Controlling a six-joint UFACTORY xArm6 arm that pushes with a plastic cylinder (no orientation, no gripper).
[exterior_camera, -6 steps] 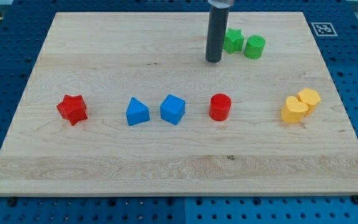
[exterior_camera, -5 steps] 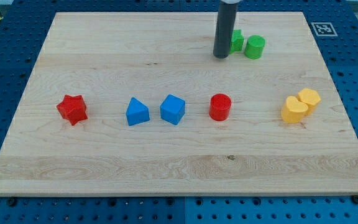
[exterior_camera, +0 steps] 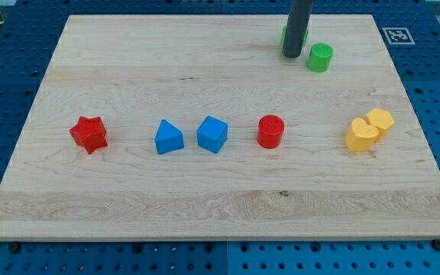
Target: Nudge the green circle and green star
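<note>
The green circle (exterior_camera: 320, 57) stands near the board's top right. The green star (exterior_camera: 305, 35) is mostly hidden behind the dark rod; only slivers of green show on either side of it. My tip (exterior_camera: 291, 55) rests on the board just left of the green circle, in front of the star and touching or nearly touching it.
Across the middle of the wooden board (exterior_camera: 128, 61) stand a red star (exterior_camera: 88, 134), a blue triangular block (exterior_camera: 168, 137), a blue cube (exterior_camera: 212, 134) and a red circle (exterior_camera: 270, 131). Two yellow blocks (exterior_camera: 369, 129) sit touching at the right. A marker tag (exterior_camera: 396, 34) is at the top right corner.
The rod moved right and slightly up, from left of the green star to over it. The green circle shifted a little to the right; the star is now mostly hidden.
</note>
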